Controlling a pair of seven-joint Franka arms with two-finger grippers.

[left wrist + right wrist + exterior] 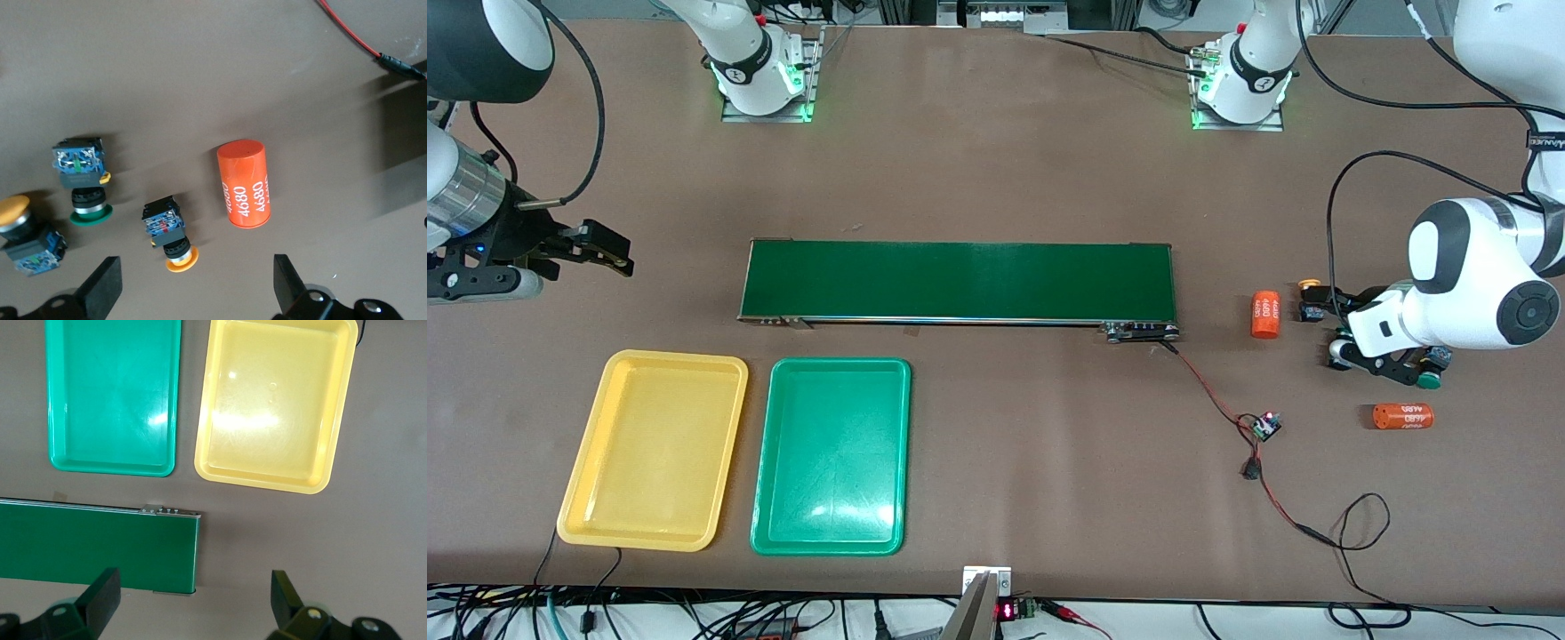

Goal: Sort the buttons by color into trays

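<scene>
Three buttons lie on the table at the left arm's end. In the left wrist view, a yellow-capped button (168,230) lies beside a green-capped button (83,180), and another yellow-capped one (17,213) is at the frame edge. My left gripper (197,283) (1332,327) hangs open over this group, nothing between its fingers. The front view shows one yellow button (1309,286) and a green cap (1430,380) beside the hand. The yellow tray (654,449) (273,407) and green tray (831,453) (113,393) sit side by side, nothing in them. My right gripper (618,253) (193,597) is open, holding nothing, near the belt's end.
A long dark-green belt (960,280) (93,547) lies mid-table, farther from the front camera than the trays. Two orange cylinders with white print (1265,314) (1402,416) (243,183) lie by the buttons. A small circuit board (1265,425) with red-black wires trails from the belt.
</scene>
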